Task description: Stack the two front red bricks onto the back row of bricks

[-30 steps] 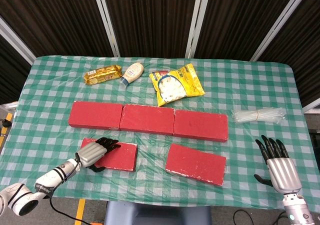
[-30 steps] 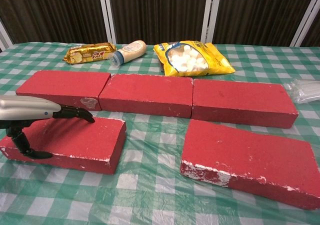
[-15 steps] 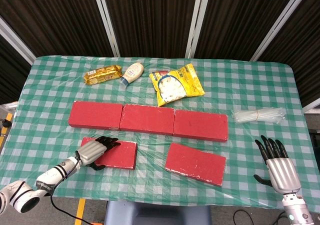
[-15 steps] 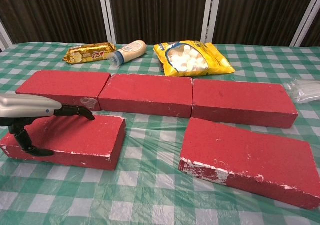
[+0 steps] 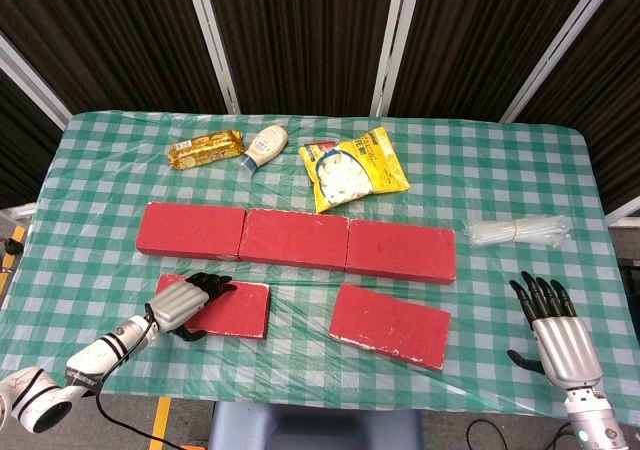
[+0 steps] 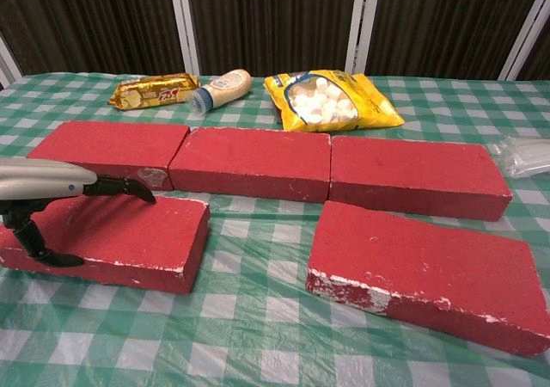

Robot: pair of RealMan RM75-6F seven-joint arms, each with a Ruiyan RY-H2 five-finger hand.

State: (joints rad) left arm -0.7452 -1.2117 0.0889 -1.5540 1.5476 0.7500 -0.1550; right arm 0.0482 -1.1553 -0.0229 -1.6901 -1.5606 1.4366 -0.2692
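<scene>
Three red bricks form the back row (image 5: 296, 238) (image 6: 253, 160) across the table's middle. The front left red brick (image 5: 236, 308) (image 6: 137, 232) lies flat just before it. My left hand (image 5: 183, 304) (image 6: 45, 181) holds this brick's left end, fingers flat over its top and thumb against its near face. The front right red brick (image 5: 390, 325) (image 6: 421, 267) lies flat and slightly skewed, untouched. My right hand (image 5: 556, 336) hovers at the table's near right corner, fingers spread and holding nothing; the chest view does not show it.
Behind the back row lie a gold biscuit pack (image 5: 205, 151), a small cream bottle (image 5: 263, 147) on its side and a yellow snack bag (image 5: 352, 168). A clear plastic bundle (image 5: 520, 231) sits at the right. The checked cloth (image 5: 80, 230) covers the table.
The front left brick and my left hand on it have shifted slightly left and away from the near edge. My right hand has stayed in place.
</scene>
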